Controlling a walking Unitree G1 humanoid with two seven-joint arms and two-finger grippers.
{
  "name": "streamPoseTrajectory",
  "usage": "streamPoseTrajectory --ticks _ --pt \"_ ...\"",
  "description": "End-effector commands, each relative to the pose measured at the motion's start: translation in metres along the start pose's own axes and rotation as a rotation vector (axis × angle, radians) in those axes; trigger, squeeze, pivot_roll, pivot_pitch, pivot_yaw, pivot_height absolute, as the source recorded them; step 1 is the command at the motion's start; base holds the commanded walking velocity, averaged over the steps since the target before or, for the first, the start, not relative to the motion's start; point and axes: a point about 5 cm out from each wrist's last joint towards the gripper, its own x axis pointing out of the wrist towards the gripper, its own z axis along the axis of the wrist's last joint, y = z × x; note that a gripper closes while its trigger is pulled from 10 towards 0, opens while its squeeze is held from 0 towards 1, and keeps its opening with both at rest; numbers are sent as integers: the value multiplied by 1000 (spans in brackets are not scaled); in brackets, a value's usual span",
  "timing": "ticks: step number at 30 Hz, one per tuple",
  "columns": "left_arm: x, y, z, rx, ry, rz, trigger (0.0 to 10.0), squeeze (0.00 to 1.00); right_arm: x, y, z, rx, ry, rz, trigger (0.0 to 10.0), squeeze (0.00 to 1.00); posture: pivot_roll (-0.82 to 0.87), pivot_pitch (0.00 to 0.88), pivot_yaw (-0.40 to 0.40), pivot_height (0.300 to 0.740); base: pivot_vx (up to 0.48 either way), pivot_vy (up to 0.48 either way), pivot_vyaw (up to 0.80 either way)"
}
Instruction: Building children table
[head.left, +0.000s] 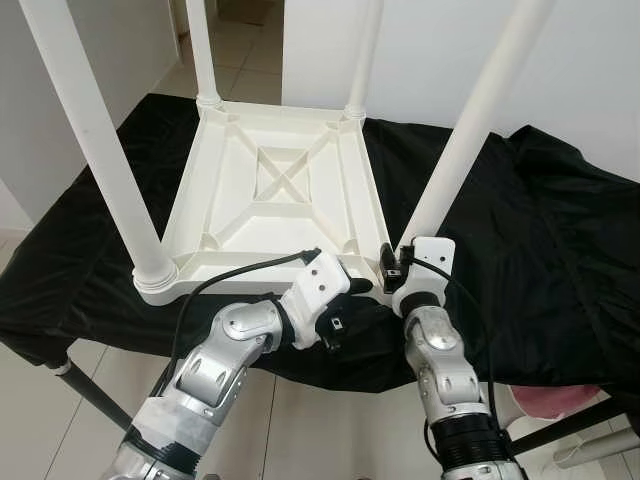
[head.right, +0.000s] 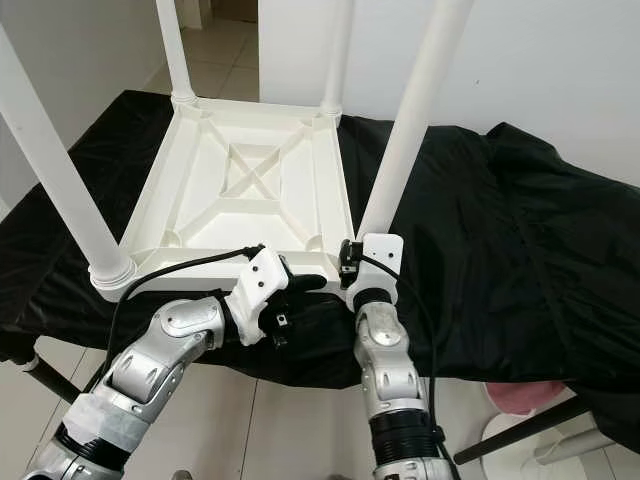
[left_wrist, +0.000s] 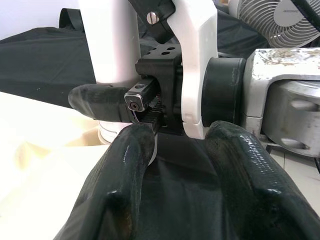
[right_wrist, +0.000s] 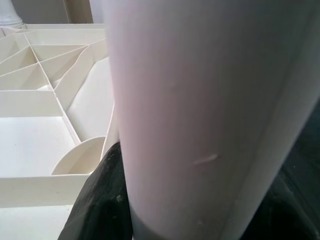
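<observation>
The right gripper (head.left: 392, 268) is clamping the stiff, light, slippery white plastic table leg (head.left: 470, 130) near its base; the left gripper (head.left: 345, 308) is hovering open beside it.

You're losing all four table legs (head.left: 478, 120) off the top edge, and the right gripper (head.left: 392, 266) is blocking that leg's socket.

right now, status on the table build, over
Right gripper shut on near-right table leg at its base. Left gripper open beside it, at the upturned tabletop edge. Four legs standing. Black cloth underneath, nothing blocking.
</observation>
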Motion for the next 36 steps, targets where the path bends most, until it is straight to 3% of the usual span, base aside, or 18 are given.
streamPoseTrajectory --ticks 1,5,6,7,8,14,19,20,21,22,24,34,36 --pt "1 -1 -1 0 8 -6 10000 0 -5 4 -8 13 38 21 10000 0 -8 0 -70 740 0 0 0" --pt "1 -2 -1 -1 8 -5 10000 0 -6 5 -7 19 36 19 10000 0 -8 0 -70 740 0 0 0" --pt "1 -1 -1 0 8 -3 10000 0 -5 3 -5 14 33 15 10000 184 -8 0 -72 740 0 0 0" --pt "1 -1 -1 0 8 -3 10000 0 -5 3 -5 14 33 15 10000 184 -8 0 -72 740 0 0 0" --pt "1 -1 -1 0 8 -2 10000 0 -5 1 -4 11 30 15 10000 1000 -10 0 -74 740 0 0 0" --pt "2 -1 -1 -1 7 0 10000 0 -5 -6 1 1 13 21 10000 1000 -13 0 -76 740 0 0 0" --pt "1 -1 -1 -1 6 3 10000 0 -8 -16 2 -11 -11 101 10000 1000 -12 0 -78 740 0 0 0" --pt "1 -1 -1 -2 6 4 10000 0 -8 -19 1 -9 -11 127 10000 176 -12 0 -78 740 0 0 0" --pt "1 -1 -1 -2 6 4 10000 0 -8 -19 1 -9 -11 127 10000 176 -12 0 -78 740 0 0 0" --pt "1 -1 -1 -2 6 4 10000 0 -8 -21 1 -5 -9 156 10000 0 -13 0 -76 740 0 0 0" --pt "1 0 -1 -1 7 4 10000 0 -8 -23 1 -17 -14 263 10000 0 -14 0 -74 740 0 0 0" --pt "2 0 -1 2 7 0 10000 0 -1 -24 5 -107 -36 417 10000 0 -19 0 -65 740 0 0 0" --pt "2 1 0 4 5 -3 10000 0 8 -23 6 -161 -31 516 10000 0 -20 0 -63 740 0 0 0"
